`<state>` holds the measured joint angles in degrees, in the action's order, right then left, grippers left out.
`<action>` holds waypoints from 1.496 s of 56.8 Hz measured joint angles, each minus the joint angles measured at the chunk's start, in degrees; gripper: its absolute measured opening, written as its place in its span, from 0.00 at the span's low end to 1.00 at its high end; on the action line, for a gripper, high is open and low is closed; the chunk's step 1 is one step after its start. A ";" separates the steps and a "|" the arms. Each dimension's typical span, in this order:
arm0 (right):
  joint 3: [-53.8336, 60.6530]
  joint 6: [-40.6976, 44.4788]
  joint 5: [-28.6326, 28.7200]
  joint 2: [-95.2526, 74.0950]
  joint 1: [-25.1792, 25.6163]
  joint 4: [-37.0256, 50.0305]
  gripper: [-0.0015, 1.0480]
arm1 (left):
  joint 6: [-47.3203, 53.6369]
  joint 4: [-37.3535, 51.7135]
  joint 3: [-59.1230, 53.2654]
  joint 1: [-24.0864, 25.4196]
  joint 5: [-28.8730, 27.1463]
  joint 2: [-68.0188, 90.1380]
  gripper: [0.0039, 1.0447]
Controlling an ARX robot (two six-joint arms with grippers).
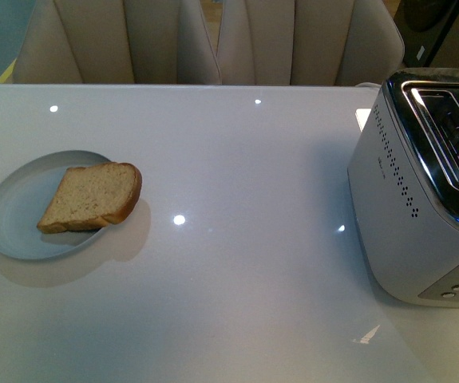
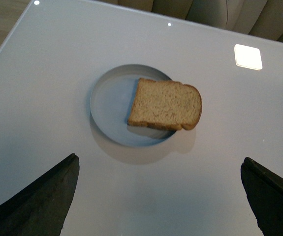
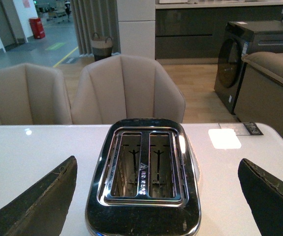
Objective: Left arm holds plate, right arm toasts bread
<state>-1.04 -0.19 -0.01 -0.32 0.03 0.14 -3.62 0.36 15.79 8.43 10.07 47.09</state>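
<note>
Light brown and full of little specks, the bread [image 1: 92, 197] has a darker crust and a round top, and it looks soft and not toasted. It lies flat on the pale blue-grey plate [image 1: 17, 227], near the left edge of the white table [image 1: 237, 279]. Its round end hangs out over the plate's rim on the side that faces the toaster [image 1: 409, 207]. The shiny silver toaster stands far off at the right edge of the table, and both its slots [image 3: 143, 164] look empty. The job has not really begun, I think. The left gripper [image 2: 158, 158] hangs above the plate with its jaws wide apart, touching nothing. The right gripper [image 3: 157, 161] hangs above the toaster, jaws wide apart too, with nothing in them. Holding the plate, picking up the bread and dropping it into a slot are all left to do.
</note>
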 joint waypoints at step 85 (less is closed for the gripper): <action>0.00 0.00 0.02 0.00 0.00 0.00 0.91 | -1.16 23.91 43.67 5.70 -2.03 90.71 0.94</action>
<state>-1.04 -0.19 0.01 -0.32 0.03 0.14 -4.78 24.27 59.46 14.13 8.03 137.80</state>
